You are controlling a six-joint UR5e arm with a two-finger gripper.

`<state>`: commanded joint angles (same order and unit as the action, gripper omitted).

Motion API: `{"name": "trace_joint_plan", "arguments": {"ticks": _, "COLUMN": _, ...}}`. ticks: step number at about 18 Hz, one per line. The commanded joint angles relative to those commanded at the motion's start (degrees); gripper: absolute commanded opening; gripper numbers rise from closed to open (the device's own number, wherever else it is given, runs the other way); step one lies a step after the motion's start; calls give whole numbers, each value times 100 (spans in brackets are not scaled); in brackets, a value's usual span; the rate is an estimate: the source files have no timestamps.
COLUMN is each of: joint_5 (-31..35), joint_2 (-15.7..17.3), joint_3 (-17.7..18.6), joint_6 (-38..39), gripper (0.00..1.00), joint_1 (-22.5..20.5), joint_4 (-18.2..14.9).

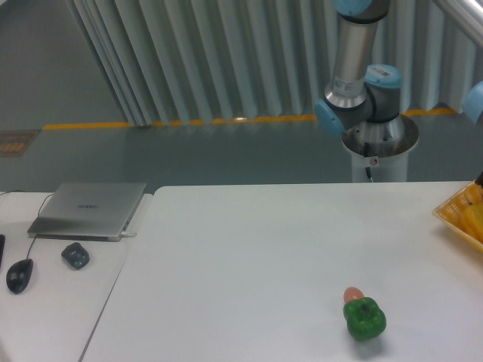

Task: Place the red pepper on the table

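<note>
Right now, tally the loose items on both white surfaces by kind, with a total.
Green bell pepper: 1
Small orange-pink round thing: 1
Yellow basket, cut off at the right edge: 1
Laptop: 1
Mouse: 1
Small dark object: 1
Total: 6
No red pepper is visible.

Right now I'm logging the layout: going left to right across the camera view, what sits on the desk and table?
Mouse → small dark object → laptop → green pepper → yellow basket at the right edge. The red pepper and the claw are not in view.
</note>
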<state>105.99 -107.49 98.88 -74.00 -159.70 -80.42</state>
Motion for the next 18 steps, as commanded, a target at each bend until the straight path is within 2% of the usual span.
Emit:
{"name": "trace_joint_plan", "arguments": {"ticks": 5, "joint_5": 27, "joint_2": 0, "joint_3": 0, "joint_6": -53, "gripper": 100, "joint_1": 9, "joint_4": 9}}
{"name": "trace_joint_plan", "arguments": {"ticks": 7, "joint_5": 27, "joint_2": 0, "joint_3": 0, "joint_6": -53, "gripper": 93, "joint_1": 17, "joint_4": 9}}
{"name": "trace_joint_plan", "arguments": {"ticks": 8, "joint_5": 27, "joint_2": -9, "joint_3": -9, "joint_6": -53, "gripper": 83, "joint_1": 9, "joint_4": 17}}
{"name": "trace_joint_plan", "arguments": {"ticks": 10, "joint_5": 18, "joint_2": -9, "joint_3": -26, "joint_6": -62, "gripper": 80, "joint_1": 9, "joint_4": 18}}
{"name": "trace_joint_plan", "arguments": {"ticks": 14, "joint_5": 35, "joint_2": 35, "joint_3": -70, "joint_6": -36, "gripper": 40, "joint_1": 9, "joint_4": -35}}
{"name": "trace_joint_plan", "arguments": {"ticks": 18, "joint_5": 35, "joint_2": 70, "joint_3": -316, "joint_6": -44, "gripper": 36, "joint_1": 0, "joint_4": -386}}
